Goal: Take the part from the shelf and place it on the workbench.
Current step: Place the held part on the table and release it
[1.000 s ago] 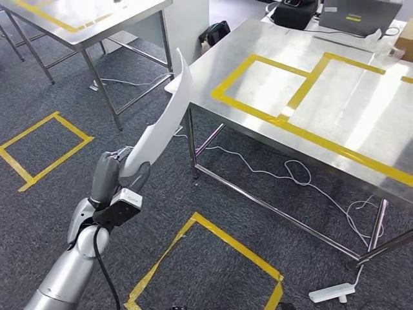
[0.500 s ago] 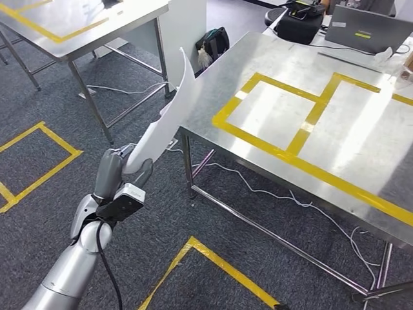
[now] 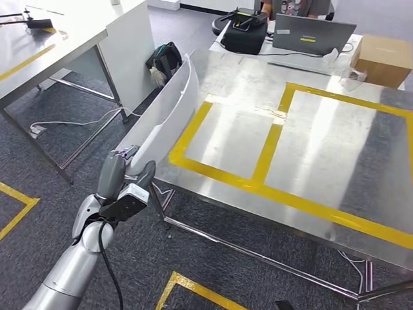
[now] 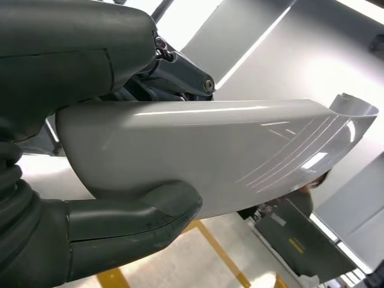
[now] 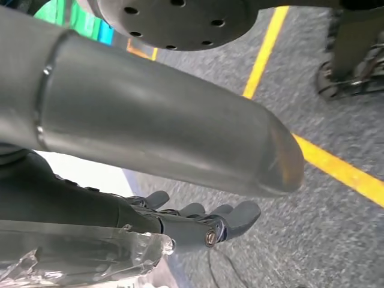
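Silver arm of the robot rising from the lower left of the head view, its left hand [image 3: 119, 184] clamped on one end of a long, curved white part [image 3: 163, 123]. In the left wrist view the thick thumb [image 4: 135, 219] presses one face of the part [image 4: 217, 153] and the darker fingers [image 4: 181, 66] wrap the other face. The part is held in the air, tilted up and away from the hand, and its far end reaches over the near left corner of the steel workbench [image 3: 229, 187]; whether it touches the top cannot be told. Yellow tape [image 3: 268, 152] marks out rectangles on the workbench. A laptop [image 3: 312, 35], a black bag [image 3: 241, 32] and a cardboard box [image 3: 382, 58] sit beyond its far edge. The right hand [image 5: 199, 219] hangs above grey carpet with a yellow line [image 5: 339, 168], its fingers loosely apart, holding nothing.
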Action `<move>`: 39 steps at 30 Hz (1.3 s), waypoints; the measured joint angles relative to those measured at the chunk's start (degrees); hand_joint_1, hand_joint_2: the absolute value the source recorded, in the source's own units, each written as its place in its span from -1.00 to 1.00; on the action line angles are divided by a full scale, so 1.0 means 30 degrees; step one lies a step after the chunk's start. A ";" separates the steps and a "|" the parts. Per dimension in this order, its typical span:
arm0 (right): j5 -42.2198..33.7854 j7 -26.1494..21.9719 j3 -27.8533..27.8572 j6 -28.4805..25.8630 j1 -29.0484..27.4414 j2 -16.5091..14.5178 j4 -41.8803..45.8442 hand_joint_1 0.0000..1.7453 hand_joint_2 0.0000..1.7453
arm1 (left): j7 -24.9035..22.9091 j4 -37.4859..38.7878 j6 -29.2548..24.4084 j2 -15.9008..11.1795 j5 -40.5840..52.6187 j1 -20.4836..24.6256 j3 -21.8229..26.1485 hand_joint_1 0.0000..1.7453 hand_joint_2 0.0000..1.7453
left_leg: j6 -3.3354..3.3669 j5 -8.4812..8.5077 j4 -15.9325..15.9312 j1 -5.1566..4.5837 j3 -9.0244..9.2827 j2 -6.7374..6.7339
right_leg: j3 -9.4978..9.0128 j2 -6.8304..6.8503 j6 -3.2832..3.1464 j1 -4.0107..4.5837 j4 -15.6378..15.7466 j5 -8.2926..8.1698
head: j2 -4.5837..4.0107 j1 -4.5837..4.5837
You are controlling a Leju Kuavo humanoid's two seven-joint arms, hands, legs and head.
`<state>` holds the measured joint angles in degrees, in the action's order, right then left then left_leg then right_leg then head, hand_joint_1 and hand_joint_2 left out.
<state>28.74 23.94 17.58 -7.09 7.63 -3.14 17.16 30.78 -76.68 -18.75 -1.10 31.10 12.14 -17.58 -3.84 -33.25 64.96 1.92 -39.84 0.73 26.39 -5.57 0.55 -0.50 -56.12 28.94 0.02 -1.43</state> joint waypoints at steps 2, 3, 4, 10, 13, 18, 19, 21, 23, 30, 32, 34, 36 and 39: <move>0.0018 0.0027 -0.0020 0.0000 0.0069 0.0020 0.0006 -1.00 -1.00 | -0.0023 0.0122 0.0156 -0.0018 0.0007 0.0046 -0.0062 1.00 1.00 | -0.0204 0.2809 -0.1802 0.0256 0.0034 0.0292 | -0.0365 -0.0392 0.0299 -0.0041 -0.0192 0.0719 | -0.0004 0.0140; 0.0034 0.0025 -0.0025 0.0002 0.0103 0.0031 0.0011 -1.00 -1.00 | -0.0034 0.0171 0.0292 -0.0005 0.0018 0.0078 -0.0111 1.00 1.00 | -0.0179 0.3607 -0.2197 0.0301 0.0061 0.0352 | -0.0470 -0.0540 0.0425 -0.0044 -0.0207 0.1117 | -0.0005 0.0174; 0.0051 0.0024 -0.0033 0.0007 0.0121 0.0033 0.0017 -1.00 -1.00 | -0.0034 0.0200 0.0467 0.0005 0.0034 0.0153 -0.0168 1.00 1.00 | -0.0051 0.3921 -0.2315 0.0297 0.0112 0.0265 | -0.0602 -0.0655 0.0534 -0.0083 -0.0169 0.1464 | -0.0005 0.0182; 0.0139 0.0018 -0.0117 0.0137 0.0189 0.0005 0.0022 -1.00 -1.00 | 0.0312 0.0404 0.1395 -0.0033 0.0255 0.0595 -0.0507 1.00 1.00 | 0.1010 0.4023 -0.2266 -0.0003 0.0623 -0.0431 | 0.1973 0.1670 0.0870 -0.0143 -0.4569 0.3460 | 0.0002 -0.0122; 0.0226 0.0025 -0.0206 0.0210 0.0169 -0.0024 0.0022 -1.00 -1.00 | 0.0481 0.0604 0.1785 -0.0111 0.0445 0.0614 -0.0761 1.00 1.00 | 0.1208 0.3495 -0.2263 -0.0293 0.1140 -0.0888 | 0.3691 0.1756 0.0633 -0.0011 -0.5551 0.2486 | 0.0000 -0.0135; 0.0297 -0.0065 -0.0235 0.0295 0.0268 -0.0035 0.0022 -1.00 -1.00 | 0.0083 0.1259 0.2033 -0.0275 0.1143 0.1016 -0.1049 1.00 1.00 | 0.1122 0.2687 -0.2275 -0.0667 0.2136 -0.1559 | 0.2766 0.3151 -0.0215 0.0697 -0.1037 -0.1231 | 0.0002 -0.0107; 0.0301 -0.0106 -0.0251 0.0301 0.0317 -0.0046 0.0022 -1.00 -1.00 | -0.0144 0.1466 0.2024 -0.0299 0.1382 0.1092 -0.1087 1.00 1.00 | 0.1049 0.2628 -0.2271 -0.0694 0.2179 -0.1687 | 0.2727 0.2968 -0.0159 0.0704 -0.0996 -0.1223 | 0.0002 -0.0095; 0.0326 -0.0106 -0.0300 0.0304 0.0385 -0.0080 0.0027 -1.00 -1.00 | -0.0688 0.1883 0.1947 -0.0333 0.2003 0.1313 -0.1133 1.00 1.00 | 0.0884 0.2447 -0.2175 -0.0663 0.2141 -0.1736 | 0.2605 0.2615 -0.0124 0.0594 -0.0808 -0.1303 | 0.0000 -0.0077; 0.0361 -0.0010 -0.0335 0.0306 0.0452 -0.0096 0.0040 -1.00 -1.00 | -0.1270 0.2428 0.1812 -0.0373 0.2651 0.1710 -0.1171 1.00 1.00 | 0.0700 0.1788 -0.0999 -0.0634 0.1574 -0.1139 | 0.2419 0.2352 -0.0164 0.0439 -0.0582 -0.1358 | -0.0002 -0.0020; 0.0373 0.0071 -0.0490 0.0499 0.0560 -0.0224 0.0051 -1.00 -1.00 | -0.3777 0.4985 0.1235 -0.0428 0.5487 0.2927 -0.1652 1.00 1.00 | 0.0528 0.2901 0.0650 -0.0543 -0.0259 -0.0325 | 0.1975 0.1445 -0.0134 0.0325 -0.0572 -0.0966 | 0.0002 0.0031; 0.0388 0.0078 -0.0521 0.0561 0.0595 -0.0228 0.0056 -1.00 -1.00 | -0.4506 0.5718 0.1056 -0.0365 0.6346 0.3508 -0.1872 1.00 1.00 | 0.0597 0.3787 -0.1574 -0.0478 0.0710 -0.0220 | 0.1900 0.1303 0.0036 0.0395 -0.0714 -0.0718 | 0.0002 0.0029; 0.0410 0.0076 -0.0575 0.0670 0.0652 -0.0228 0.0067 -1.00 -1.00 | -0.5642 0.6735 0.0903 -0.0179 0.7725 0.4156 -0.2209 1.00 1.00 | 0.0812 0.3646 -0.2285 -0.0491 0.1048 -0.0147 | 0.1946 0.1257 0.0175 0.0461 -0.0778 -0.0567 | 0.0002 0.0026; 0.0448 0.0080 -0.0648 0.0752 0.0690 -0.0228 0.0087 -1.00 -1.00 | -0.6702 0.7855 0.0843 0.0120 0.9128 0.4787 -0.2560 1.00 1.00 | 0.1067 0.3553 -0.2327 -0.0456 0.1090 -0.0147 | 0.2035 0.1310 0.0336 0.0439 -0.0830 -0.0423 | 0.0002 0.0004; 0.0510 0.0062 -0.0705 0.0822 0.0790 -0.0233 0.0109 -1.00 -1.00 | -0.8055 0.9523 0.0876 0.0663 1.0810 0.5889 -0.3148 1.00 1.00 | 0.1320 0.3481 -0.2368 -0.0383 0.1200 -0.0148 | 0.3205 0.1536 0.0683 0.0352 -0.3096 0.0711 | 0.0002 -0.0152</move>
<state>30.27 24.13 15.46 -4.62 10.00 -3.84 17.49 6.62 -48.11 -16.12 0.89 63.53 29.81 -27.03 0.12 -22.81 57.85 0.77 -36.24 0.29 36.00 -0.96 2.60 0.56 -65.41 31.07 0.02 -1.88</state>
